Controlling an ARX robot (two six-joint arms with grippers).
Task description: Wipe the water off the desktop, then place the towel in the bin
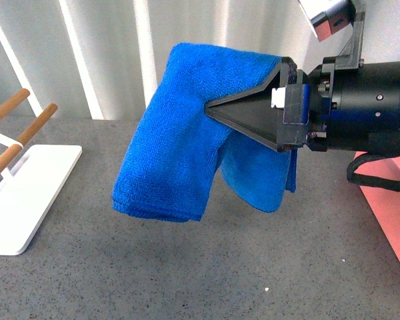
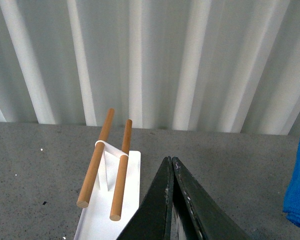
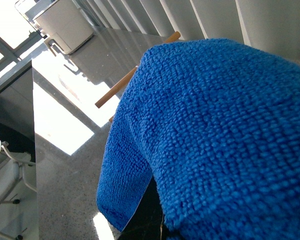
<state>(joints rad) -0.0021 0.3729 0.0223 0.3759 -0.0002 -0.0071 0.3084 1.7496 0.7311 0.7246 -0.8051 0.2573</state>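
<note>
So the bright royal-blue folded terry towel hangs mid-scene, pinched in the black right gripper, well above the dark grey speckled stone-like desktop and not touching it. That arm comes in from the right. The white rack with two wooden rods sits on the desktop at far left. The salmon-pink rectangular plastic bin is at the right edge, below the arm. A ribbed white wall panel runs behind it all. The black left gripper hovers near the rack.
</note>
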